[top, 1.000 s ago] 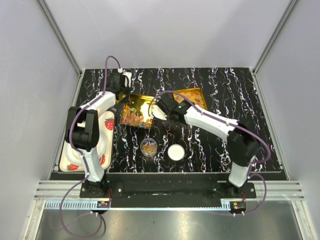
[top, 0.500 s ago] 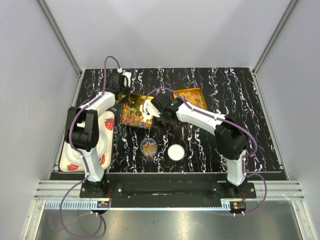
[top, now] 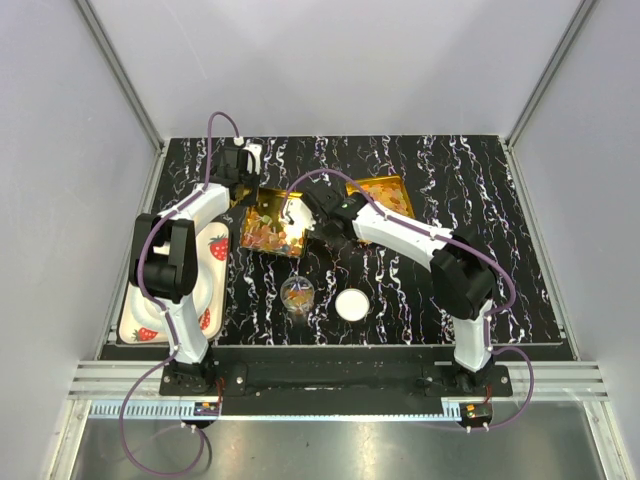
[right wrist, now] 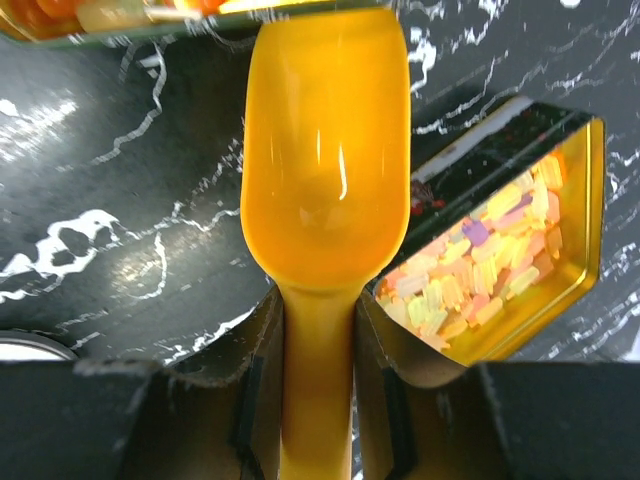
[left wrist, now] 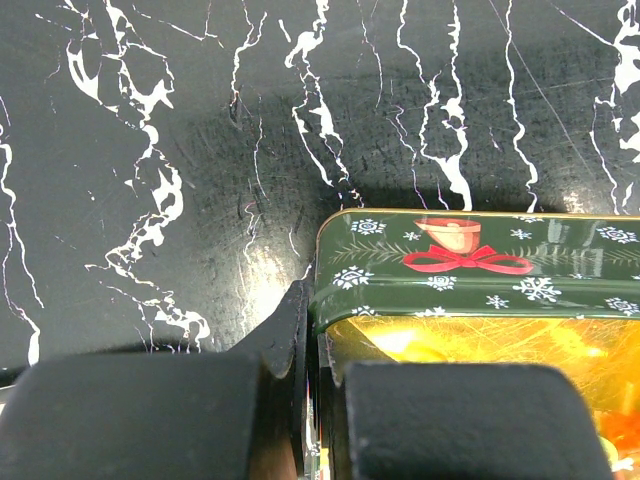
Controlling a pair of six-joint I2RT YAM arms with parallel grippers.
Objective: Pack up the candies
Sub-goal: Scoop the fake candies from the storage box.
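Observation:
The candies [top: 266,234] lie as small multicoloured pieces in a square gold tin [top: 254,203] at centre left. More candies [right wrist: 492,262] fill a second gold tin [top: 385,190] to its right. My left gripper [left wrist: 312,335] is shut on the first tin's green side wall [left wrist: 470,265], at its far-left corner [top: 243,187]. My right gripper [right wrist: 318,375] is shut on the handle of a yellow-orange scoop [right wrist: 325,165]. The scoop's bowl is empty and sits by the first tin's right edge [top: 296,214].
A small glass jar [top: 297,293] holding a few pieces and a white round lid [top: 351,304] stand near the front. A strawberry-print tray [top: 211,290] lies along the left edge, partly under the left arm. Grey walls enclose the black marbled table [top: 450,170].
My right arm has carried the scoop left and slightly back, from between the tins to the first tin's right edge. The left gripper has stayed on the tin wall.

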